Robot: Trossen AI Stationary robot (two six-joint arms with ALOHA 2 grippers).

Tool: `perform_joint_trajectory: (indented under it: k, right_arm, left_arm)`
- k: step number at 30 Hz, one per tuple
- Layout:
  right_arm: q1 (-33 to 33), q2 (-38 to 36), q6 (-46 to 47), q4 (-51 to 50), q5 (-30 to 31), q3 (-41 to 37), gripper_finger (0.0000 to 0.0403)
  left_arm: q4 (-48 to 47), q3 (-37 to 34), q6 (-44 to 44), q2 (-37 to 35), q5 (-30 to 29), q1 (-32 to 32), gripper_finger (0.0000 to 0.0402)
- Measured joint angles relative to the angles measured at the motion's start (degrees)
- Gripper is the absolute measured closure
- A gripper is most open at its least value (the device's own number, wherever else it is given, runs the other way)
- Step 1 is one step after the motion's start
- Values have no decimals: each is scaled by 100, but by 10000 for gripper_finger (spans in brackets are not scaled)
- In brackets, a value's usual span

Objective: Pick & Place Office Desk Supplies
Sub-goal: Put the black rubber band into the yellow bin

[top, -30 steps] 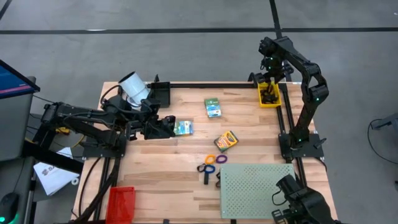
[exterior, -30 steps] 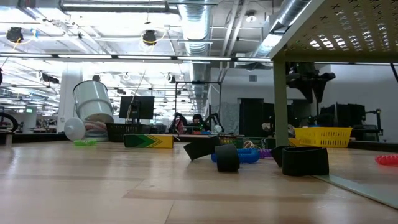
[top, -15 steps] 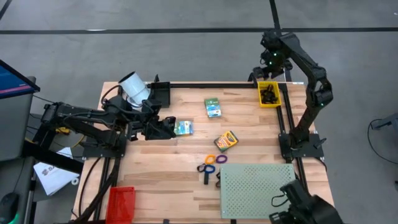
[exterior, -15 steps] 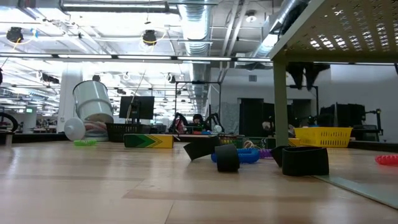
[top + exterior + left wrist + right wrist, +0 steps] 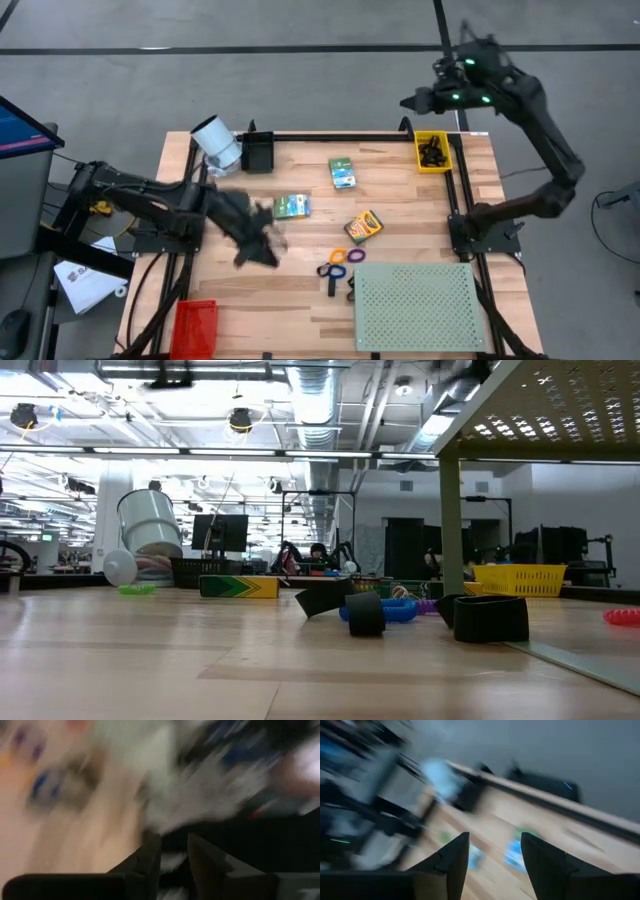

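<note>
Beyond the counter's [image 5: 250, 290] far right corner, my right pincer [image 5: 490, 851] has lifted off the yellow bin [image 5: 432, 152], fingers spread and empty. My left pincer [image 5: 258, 250] has swung off the green box [image 5: 292, 206], which lies mid-counter, toward the rings [image 5: 340, 262]; its narrow-set fingers look empty. Neither carries anything now.
</note>
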Motion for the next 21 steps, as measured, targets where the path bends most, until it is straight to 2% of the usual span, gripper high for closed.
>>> perform_joint_trajectory:
  k: [3,7,10,12,15,21]
  right_arm:
    - [437,-378,457,602,118,7,227]
    - [983,-642,813,966,659,9,227]
    - [1350,-693,924,969,995,9,226]
    - [1571,-684,941,937,1138,8,225]
    - [1773,-642,945,898,1373,4,225]
    - [1816,-634,1010,883,1438,2,224]
  left_arm:
    - [-1314,-15,1299,96,-476,-632,309]
    - [-1343,-2,2705,349,-1471,-1250,303]
    - [-815,0,3419,781,-2329,-1386,290]
    - [-378,0,3866,1186,-2564,-1346,279]
    - [380,0,4336,1827,-2642,-1148,260]
    - [1781,0,4554,2994,-2661,-621,233]
